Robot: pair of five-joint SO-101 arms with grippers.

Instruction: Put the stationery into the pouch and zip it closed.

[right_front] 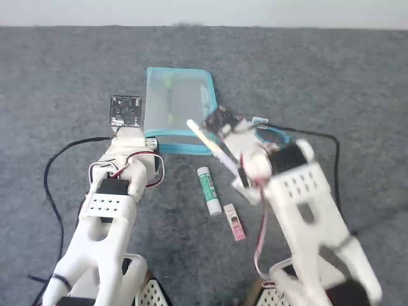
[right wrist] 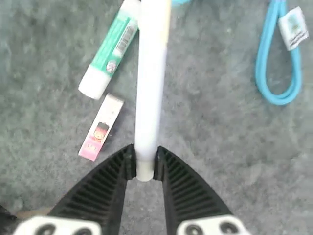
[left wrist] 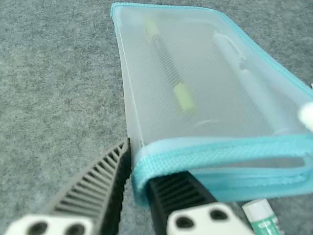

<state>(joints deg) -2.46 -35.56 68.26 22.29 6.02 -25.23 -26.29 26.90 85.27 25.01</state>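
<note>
A translucent pouch [right_front: 175,108] with teal trim lies on the grey carpet, holding a green pen [left wrist: 168,73] and a pale pen [left wrist: 254,90]. My left gripper [left wrist: 139,188] is shut on the pouch's near teal corner [left wrist: 146,164]. My right gripper [right wrist: 145,169] is shut on a white pen [right wrist: 149,83], which slants up over the pouch's open edge [right_front: 207,141]. A green-and-white glue stick [right_front: 208,189] and a small pink eraser [right_front: 234,222] lie on the carpet between the arms.
A teal loop strap with a tag [right wrist: 279,58] lies by the pouch's right corner. The small black square board [right_front: 125,111] left of the pouch is part of my left wrist camera. Black cables [right_front: 54,172] run along the carpet by both arms.
</note>
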